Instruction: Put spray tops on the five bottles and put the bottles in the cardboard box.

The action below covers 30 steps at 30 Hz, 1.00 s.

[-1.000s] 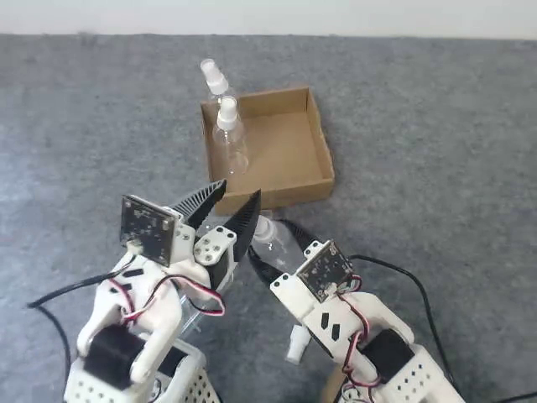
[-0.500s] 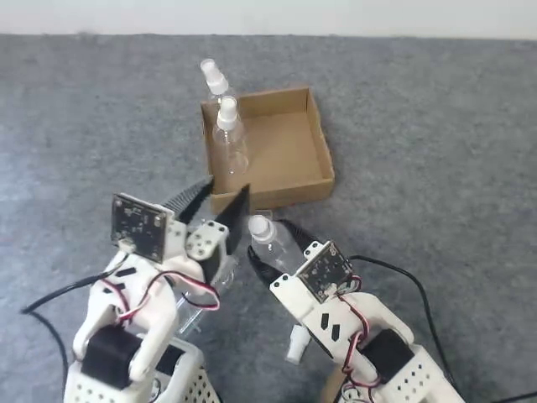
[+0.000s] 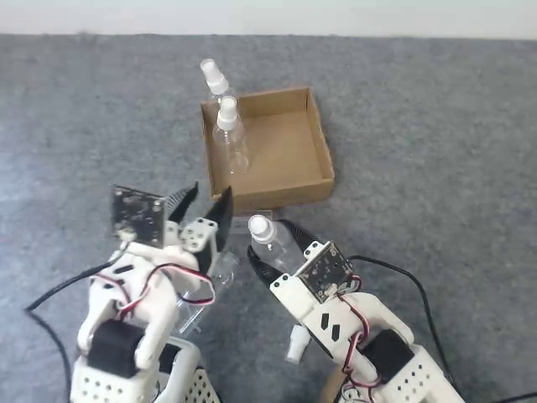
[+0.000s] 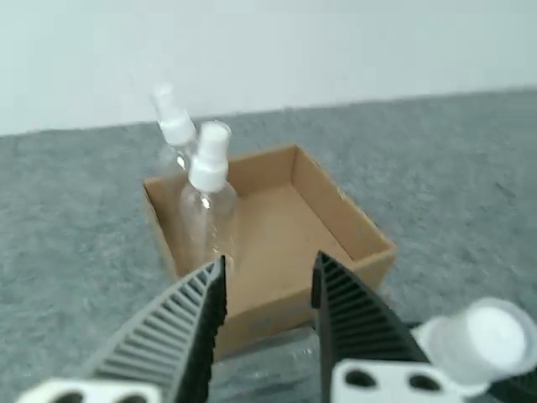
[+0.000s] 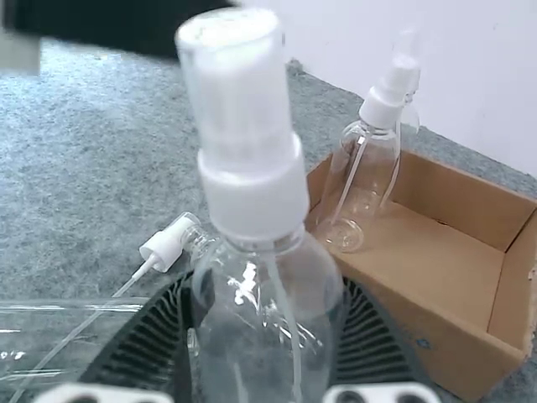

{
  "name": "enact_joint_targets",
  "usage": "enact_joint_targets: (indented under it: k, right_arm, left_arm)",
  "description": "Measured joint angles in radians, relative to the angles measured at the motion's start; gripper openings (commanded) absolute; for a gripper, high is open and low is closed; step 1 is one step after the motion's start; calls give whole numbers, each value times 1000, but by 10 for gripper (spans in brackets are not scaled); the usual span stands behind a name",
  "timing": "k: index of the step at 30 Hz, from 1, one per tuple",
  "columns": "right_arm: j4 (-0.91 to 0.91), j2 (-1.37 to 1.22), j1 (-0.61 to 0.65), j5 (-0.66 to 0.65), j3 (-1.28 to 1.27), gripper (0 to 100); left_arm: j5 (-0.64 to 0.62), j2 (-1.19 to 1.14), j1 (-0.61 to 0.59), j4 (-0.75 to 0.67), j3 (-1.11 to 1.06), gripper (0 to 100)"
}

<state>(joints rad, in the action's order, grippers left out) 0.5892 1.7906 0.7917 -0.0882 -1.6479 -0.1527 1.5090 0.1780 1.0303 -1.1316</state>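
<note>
Nearest me, my right gripper [image 5: 264, 353] is clenched round a clear bottle [image 5: 260, 277] with its spray top already seated. My left gripper [image 3: 210, 195] hangs released just beside it, grasping nothing. I judge the boxing step is in hand: the next move calls for lifting this bottle over the near wall of the cardboard box [image 3: 285, 191] and setting it beside the capped bottle [image 3: 231, 138] standing inside, while another capped bottle [image 3: 214, 80] waits in the box's back left corner.
</note>
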Motion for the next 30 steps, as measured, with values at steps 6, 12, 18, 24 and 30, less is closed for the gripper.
enact_joint_targets:
  k: [6,12,18,24,30]
  right_arm:
    - [0,0,0,0,0,37]
    - [0,0,-3,0,0,37]
    - [0,0,-3,0,0,37]
    - [0,0,0,0,0,37]
    - [0,0,0,0,0,37]
  left_arm:
    - [40,-6,106,0,-71,152]
    - [104,2,207,0,-86,152]
    - [123,3,242,15,-86,152]
    - [140,2,189,18,-89,152]
    - [140,-2,-2,25,-61,152]
